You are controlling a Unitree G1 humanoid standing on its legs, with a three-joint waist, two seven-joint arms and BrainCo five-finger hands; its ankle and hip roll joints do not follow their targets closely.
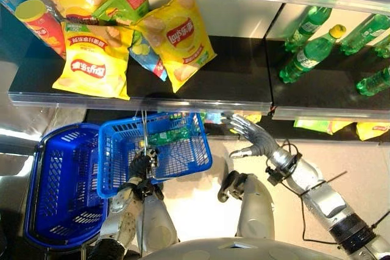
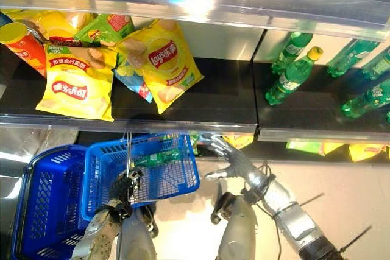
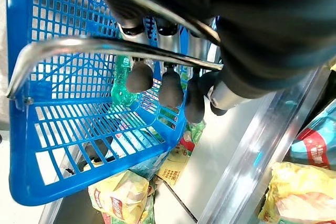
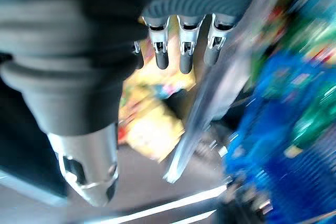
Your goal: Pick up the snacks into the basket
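We hold the blue basket (image 1: 155,150) by its metal handle (image 3: 105,45) in our left hand (image 1: 141,165), the fingers (image 3: 170,88) curled round the wire; the basket hangs just below the shelf edge (image 1: 140,98). A green bottle (image 1: 170,135) already lies inside it. Our right hand (image 1: 250,135) hovers beside the basket, under the shelf edge, its fingers (image 4: 184,51) straight and spread wide, holding nothing.

The snacks are on the shelf above: a yellow chip bag (image 1: 91,59) at the left front, a second yellow chip bag (image 1: 180,41) leaning towards the middle, a green chip bag (image 1: 125,4) behind them, and a red canister (image 1: 39,19) at the far left. More yellow packets (image 3: 123,198) lie on the lower shelf behind the basket.

The risks we judge from here:

- Our right hand sits low, beneath the shelf lip. Rising straight up, it may strike the clear edge strip before reaching any bag.
- The bags overlap; pulling one may drag its neighbour off the front.
- A puffy, slick bag may slip from a shallow pinch and fall beside the basket, onto the second blue basket (image 1: 55,187) or the floor.
- The basket swings on its handle, so a tilt may spoil the drop or roll the bottle.
- The green bottles (image 1: 308,53) at the right are not snacks.
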